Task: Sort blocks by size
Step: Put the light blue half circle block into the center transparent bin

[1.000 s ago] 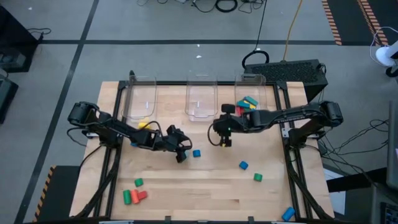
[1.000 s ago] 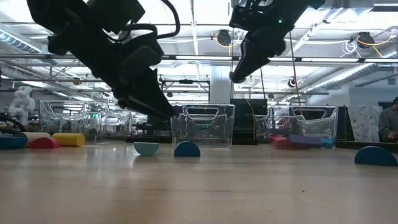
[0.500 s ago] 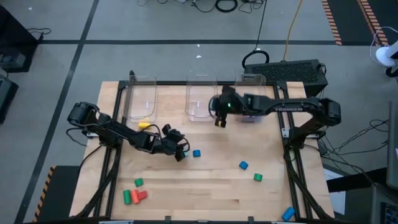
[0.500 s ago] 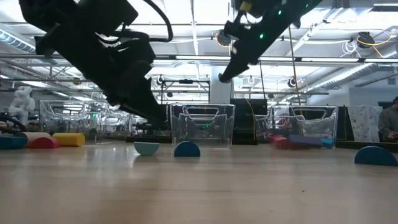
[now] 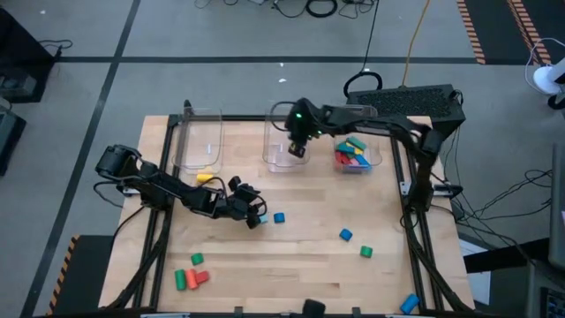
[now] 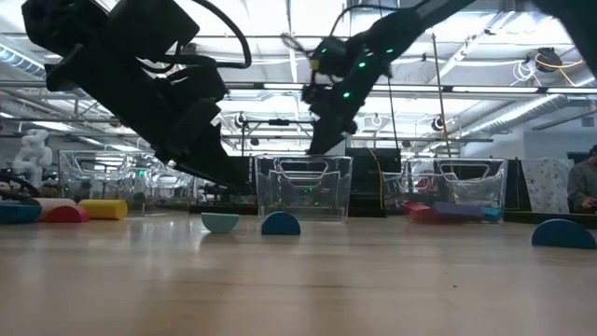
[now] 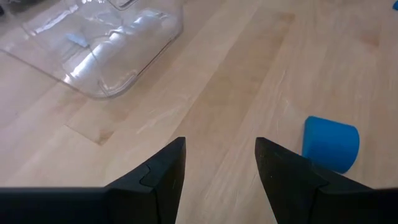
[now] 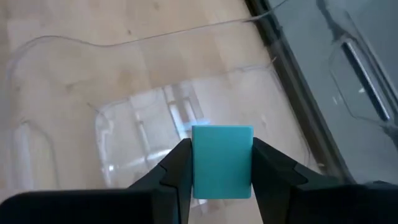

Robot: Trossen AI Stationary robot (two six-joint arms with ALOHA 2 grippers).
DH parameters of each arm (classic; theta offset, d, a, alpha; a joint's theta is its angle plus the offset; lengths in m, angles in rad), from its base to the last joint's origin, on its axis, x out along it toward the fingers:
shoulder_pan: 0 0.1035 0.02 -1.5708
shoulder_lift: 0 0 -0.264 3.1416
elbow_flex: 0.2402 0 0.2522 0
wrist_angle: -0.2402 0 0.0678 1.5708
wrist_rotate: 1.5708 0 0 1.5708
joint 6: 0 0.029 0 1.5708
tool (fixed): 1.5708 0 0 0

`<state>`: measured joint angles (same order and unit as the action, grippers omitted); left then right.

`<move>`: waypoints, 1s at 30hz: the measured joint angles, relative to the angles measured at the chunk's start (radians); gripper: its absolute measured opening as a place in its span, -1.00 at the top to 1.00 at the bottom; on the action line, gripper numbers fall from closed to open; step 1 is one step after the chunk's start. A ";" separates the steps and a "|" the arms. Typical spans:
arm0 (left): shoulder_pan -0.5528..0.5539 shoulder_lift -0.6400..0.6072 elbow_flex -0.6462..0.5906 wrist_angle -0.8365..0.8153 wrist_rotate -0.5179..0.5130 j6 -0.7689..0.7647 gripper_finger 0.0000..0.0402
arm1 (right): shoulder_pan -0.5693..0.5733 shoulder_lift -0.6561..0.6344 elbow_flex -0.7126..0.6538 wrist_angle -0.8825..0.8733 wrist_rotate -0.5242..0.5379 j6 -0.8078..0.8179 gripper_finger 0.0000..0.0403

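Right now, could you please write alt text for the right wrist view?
The right gripper holds a teal block between its dark fingers, above a clear plastic bin on the wooden table.

Three clear bins (image 5: 200,141), two arms (image 5: 177,188), and at least ten loose blocks (image 5: 279,217) on the table (image 5: 291,265).

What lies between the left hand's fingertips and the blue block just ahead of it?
Only bare wood: in the left wrist view, the open left hand sits just short of the blue block.
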<state>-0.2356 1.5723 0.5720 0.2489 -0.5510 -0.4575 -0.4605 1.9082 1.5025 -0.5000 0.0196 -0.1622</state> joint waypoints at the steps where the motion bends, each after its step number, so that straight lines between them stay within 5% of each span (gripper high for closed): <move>1: 0.000 0.000 0.000 0.000 0.000 0.000 0.03 | -0.006 0.030 0.041 -0.032 0.000 -0.005 0.44; 13: -0.023 0.000 0.000 -0.009 0.021 -0.031 0.03 | -0.050 0.321 0.376 -0.286 -0.153 -0.067 0.43; 24: -0.041 0.000 0.000 -0.019 0.000 -0.034 0.03 | -0.049 0.388 0.397 -0.301 -0.157 -0.064 0.41; 30: -0.039 0.000 0.000 -0.022 -0.002 -0.030 0.03 | -0.049 0.388 0.397 -0.298 -0.157 -0.064 0.12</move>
<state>-0.2749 1.5723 0.5720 0.2265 -0.5529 -0.4874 -0.5095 2.2963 1.8992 -0.7977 -0.1371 -0.2260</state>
